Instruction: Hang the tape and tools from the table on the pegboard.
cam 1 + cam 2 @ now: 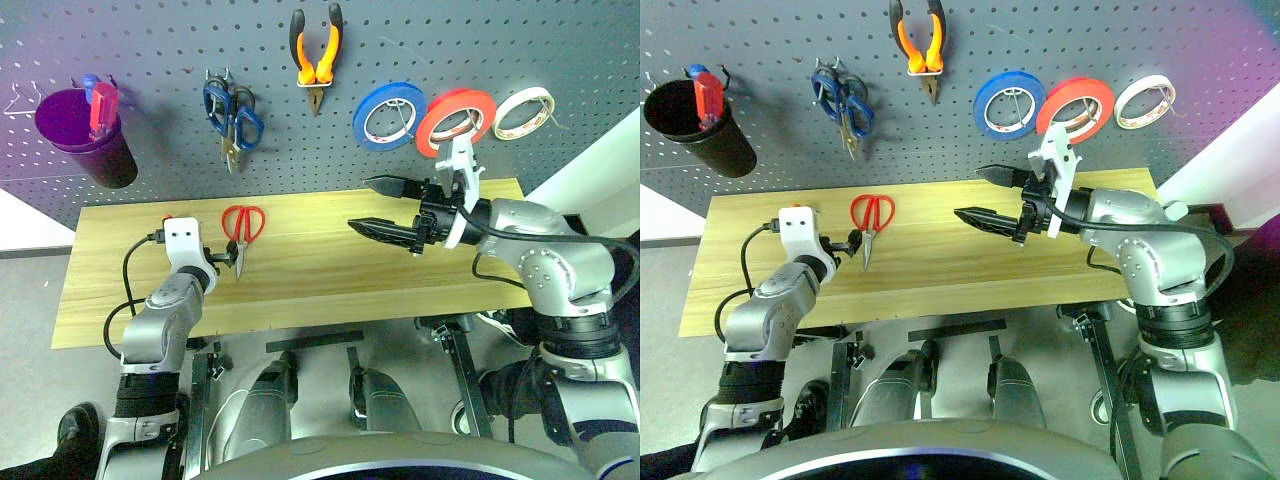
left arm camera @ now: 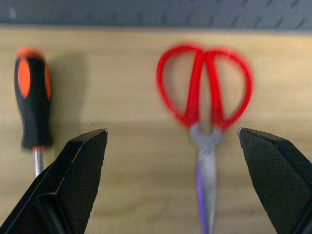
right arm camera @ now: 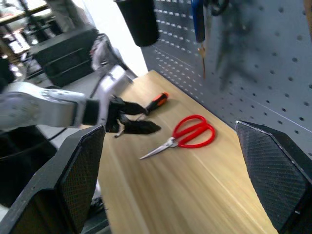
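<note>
Bare table (image 1: 330,270) mid-span; red-handled scissors (image 1: 242,228), screwdriver (image 2: 32,100) crowd left end.

scissors (image 1: 243,228) on table (image 1: 330,290), screwdriver (image 2: 32,97) just left, pliers (image 1: 316,50) on pegboard (image 1: 150,40)

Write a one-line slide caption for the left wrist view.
Open left gripper hovers over red-handled scissors on the table, screwdriver lying alongside.

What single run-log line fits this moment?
left gripper: open, over red-handled scissors | right gripper: open, empty | tape, pliers: hung
</note>
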Controlling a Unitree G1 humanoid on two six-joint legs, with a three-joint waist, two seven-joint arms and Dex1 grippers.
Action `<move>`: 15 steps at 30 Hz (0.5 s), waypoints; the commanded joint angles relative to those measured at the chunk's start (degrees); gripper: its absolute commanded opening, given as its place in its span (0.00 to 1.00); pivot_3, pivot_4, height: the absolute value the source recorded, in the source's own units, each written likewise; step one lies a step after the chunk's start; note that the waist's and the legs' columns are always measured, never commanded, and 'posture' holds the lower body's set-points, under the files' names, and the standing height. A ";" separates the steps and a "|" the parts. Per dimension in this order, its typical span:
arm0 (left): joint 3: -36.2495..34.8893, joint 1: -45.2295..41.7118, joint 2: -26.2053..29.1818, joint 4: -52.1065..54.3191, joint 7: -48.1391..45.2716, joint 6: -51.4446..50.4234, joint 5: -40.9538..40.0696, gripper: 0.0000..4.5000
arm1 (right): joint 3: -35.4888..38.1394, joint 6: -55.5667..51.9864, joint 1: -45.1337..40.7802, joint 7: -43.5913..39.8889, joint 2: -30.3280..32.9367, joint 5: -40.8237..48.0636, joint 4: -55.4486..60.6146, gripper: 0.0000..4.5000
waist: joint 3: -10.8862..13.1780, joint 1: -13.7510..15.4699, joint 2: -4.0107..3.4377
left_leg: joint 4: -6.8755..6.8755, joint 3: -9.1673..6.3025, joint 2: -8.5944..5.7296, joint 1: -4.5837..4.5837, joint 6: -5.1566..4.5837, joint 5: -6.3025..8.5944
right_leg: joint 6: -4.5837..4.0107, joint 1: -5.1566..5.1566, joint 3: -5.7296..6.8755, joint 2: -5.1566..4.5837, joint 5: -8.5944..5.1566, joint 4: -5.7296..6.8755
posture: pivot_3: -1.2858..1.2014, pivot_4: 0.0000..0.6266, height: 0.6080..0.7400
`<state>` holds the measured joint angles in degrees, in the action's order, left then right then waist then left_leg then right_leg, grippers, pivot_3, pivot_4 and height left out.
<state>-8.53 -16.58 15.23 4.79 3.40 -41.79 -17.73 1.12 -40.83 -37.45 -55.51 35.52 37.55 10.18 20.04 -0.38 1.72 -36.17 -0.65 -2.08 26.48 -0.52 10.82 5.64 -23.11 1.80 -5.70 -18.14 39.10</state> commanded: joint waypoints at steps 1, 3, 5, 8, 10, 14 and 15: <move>-0.69 -0.03 -0.89 1.70 0.19 -1.97 0.42 1.00 | 2.67 -0.24 -1.77 -2.90 2.49 1.86 -1.36 1.00 | 0.00 -0.11 0.01 | 0.00 0.00 -0.01 0.00 -0.01 0.00 | 0.00 0.00 0.00 -0.02 0.00 0.00 | 0.50 0.56 1.00; -0.75 -0.52 -1.16 0.56 0.40 -2.44 1.14 1.00 | 2.62 0.28 -2.16 -4.34 3.54 1.54 -2.59 1.00 | 0.01 -0.21 0.02 | 0.01 0.00 -0.01 0.00 -0.02 0.01 | 0.00 0.00 -0.02 -0.04 0.00 -0.01 | 0.50 0.57 1.00; -0.49 -1.17 -1.69 -0.09 0.45 -2.53 1.59 1.00 | 2.27 1.85 -2.33 -5.92 4.74 0.30 -3.59 1.00 | 0.04 -0.28 0.00 | 0.01 0.00 0.00 0.00 -0.02 0.01 | 0.00 0.00 -0.03 -0.05 0.00 -0.01 | 0.50 0.57 1.00; 0.14 -3.11 -2.40 -1.70 0.59 -2.39 2.73 1.00 | 1.45 3.47 -2.20 -8.71 6.41 -0.92 -4.33 1.00 | 0.05 -0.27 0.02 | 0.00 0.00 -0.01 0.01 -0.02 0.01 | 0.00 0.00 -0.03 -0.07 0.00 -0.02 | 0.50 0.57 1.00; 0.08 -4.33 -3.07 -2.72 0.59 -1.91 3.12 1.00 | 1.25 3.34 -2.09 -10.12 7.10 -0.85 -4.40 1.00 | 0.06 -0.28 0.03 | 0.01 0.01 -0.01 0.01 -0.03 0.02 | 0.00 0.00 -0.03 -0.07 0.00 -0.03 | 0.50 0.57 1.00; 0.32 -5.85 -4.39 -5.24 0.90 -0.06 4.78 1.00 | 2.29 3.27 -0.38 -12.04 7.15 0.61 -3.26 1.00 | 0.07 -0.29 0.05 | 0.01 0.02 -0.01 0.02 -0.04 0.02 | 0.00 0.00 -0.03 -0.08 0.00 -0.05 | 0.50 0.57 1.00; 0.39 -6.08 -4.48 -5.98 0.80 0.68 5.26 1.00 | 2.48 3.88 0.25 -12.10 6.78 0.60 -2.81 1.00 | 0.07 -0.29 0.05 | 0.01 0.02 -0.01 0.02 -0.04 0.03 | 0.00 0.01 -0.02 -0.08 0.00 -0.05 | 0.49 0.57 1.00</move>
<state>-8.09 -22.68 10.86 -0.81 3.99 -42.94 -13.62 1.78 -38.28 -37.99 -66.88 41.99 36.90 4.98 20.11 -0.67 1.77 -36.16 -0.64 -2.10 26.50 -0.56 10.84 5.64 -23.10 1.77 -5.79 -18.14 39.05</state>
